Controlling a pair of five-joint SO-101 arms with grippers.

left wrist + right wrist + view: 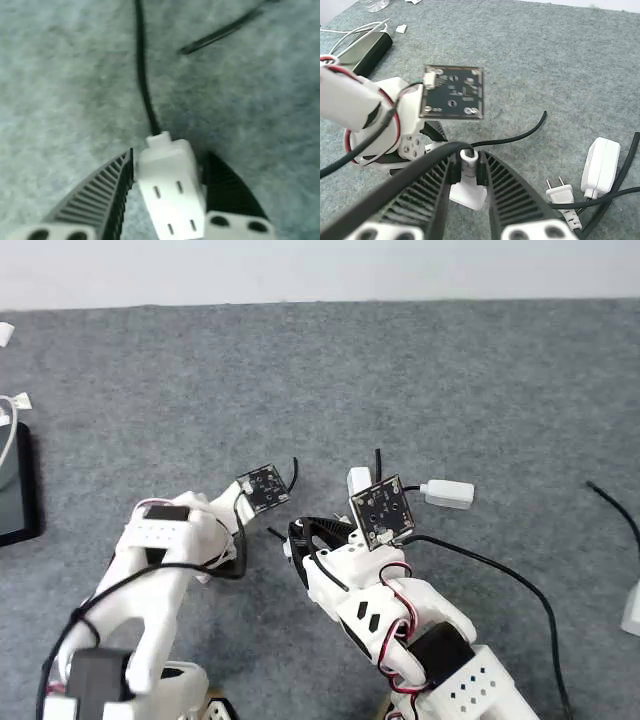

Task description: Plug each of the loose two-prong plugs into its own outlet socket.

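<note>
Ribbed L fingers [100,195] close on boxy plastic outlet [170,190]; R fingers [425,195] pinch plug [468,194].

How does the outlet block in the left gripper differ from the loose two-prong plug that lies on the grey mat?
The outlet block shows rows of slots on its face; the two-prong plug shows two metal prongs sticking out. The outlet block is between the left gripper's fingers, while the two-prong plug lies free on the grey mat. Both have white bodies.
</note>
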